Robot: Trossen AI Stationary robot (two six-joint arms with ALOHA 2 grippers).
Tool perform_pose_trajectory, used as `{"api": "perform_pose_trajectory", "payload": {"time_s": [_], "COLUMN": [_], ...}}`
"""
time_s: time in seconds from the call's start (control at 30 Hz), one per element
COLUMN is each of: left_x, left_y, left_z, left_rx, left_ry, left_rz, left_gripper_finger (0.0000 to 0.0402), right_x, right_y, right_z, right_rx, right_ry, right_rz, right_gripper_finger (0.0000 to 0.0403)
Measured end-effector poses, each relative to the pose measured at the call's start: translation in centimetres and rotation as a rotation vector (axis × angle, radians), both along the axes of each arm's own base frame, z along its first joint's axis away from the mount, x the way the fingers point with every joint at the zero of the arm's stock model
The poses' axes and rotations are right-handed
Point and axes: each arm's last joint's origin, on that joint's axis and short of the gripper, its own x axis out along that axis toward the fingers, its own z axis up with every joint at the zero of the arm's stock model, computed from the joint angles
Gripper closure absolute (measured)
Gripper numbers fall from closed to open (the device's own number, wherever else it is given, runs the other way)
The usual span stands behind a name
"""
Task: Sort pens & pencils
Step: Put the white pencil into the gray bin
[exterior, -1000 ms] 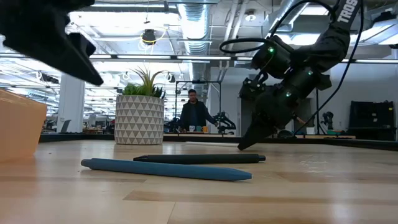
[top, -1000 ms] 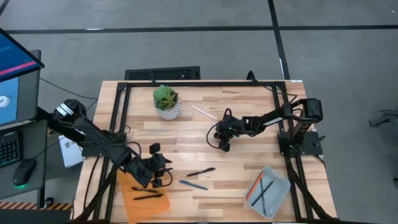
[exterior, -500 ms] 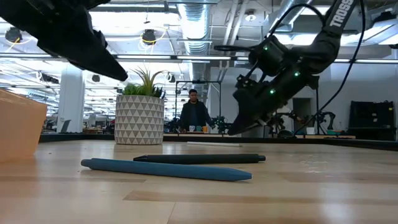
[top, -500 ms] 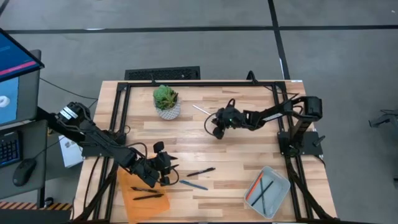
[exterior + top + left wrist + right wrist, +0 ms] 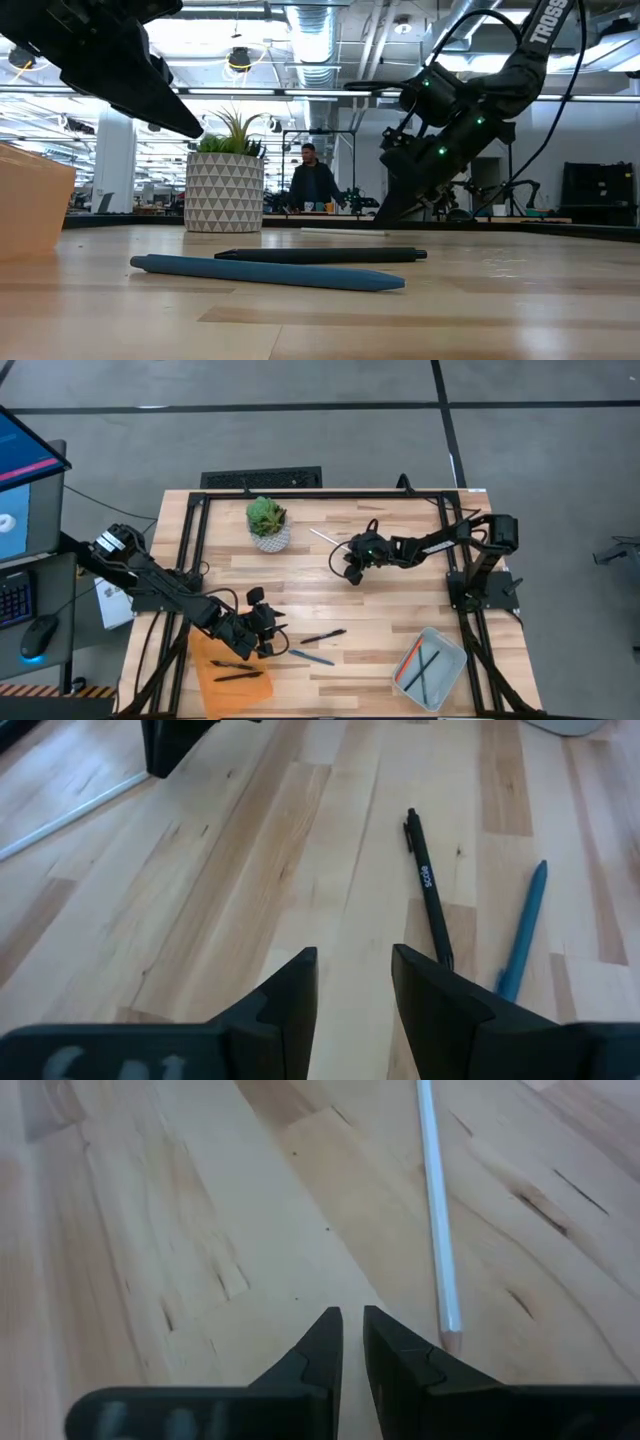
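Right gripper (image 5: 347, 572) hovers over the far middle of the wooden table (image 5: 400, 610), just right of the potted plant (image 5: 267, 522). Its two fingers (image 5: 318, 1350) are nearly together with only a thin slit between them, and they grasp nothing. Just beside them lies a white pencil (image 5: 437, 1210), a thin stick whose sharpened wood tip points toward the gripper and whose long axis runs away from it across the boards; from above it shows as a pale diagonal line (image 5: 327, 540) between plant and gripper.

Left gripper (image 5: 262, 638) hangs low over the near left part of the table, beside the orange tray (image 5: 205, 685), its fingers (image 5: 290, 995) spread apart and empty. Ahead of it a black pen (image 5: 427, 888) lies flat, long axis roughly left to right on the table, with a blue pen (image 5: 524, 930) just beside it on the near side, slightly angled to it; the two are close but whether they touch is unclear. Two more dark pens (image 5: 238, 676) rest in the orange tray. At the near right corner a clear bin (image 5: 452, 680) holds an orange pencil (image 5: 408, 660) and darker sticks, lying diagonally.
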Motion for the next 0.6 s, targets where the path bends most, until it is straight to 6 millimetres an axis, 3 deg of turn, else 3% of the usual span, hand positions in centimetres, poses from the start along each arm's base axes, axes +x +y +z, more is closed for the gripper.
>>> {"api": "perform_pose_trajectory", "payload": {"time_s": [0.6], "left_x": [0.0], "left_y": [-0.1], "left_z": [0.0], "left_rx": [-0.011], "left_ry": [0.009], "left_rz": [-0.014], "left_gripper_finger": [0.0278], "right_x": [-0.2], "right_y": [-1.6], "right_z": [0.3], "right_rx": [0.002], "right_ry": [-0.036], "right_rz": [-0.070], "right_gripper_finger": [0.0335]}}
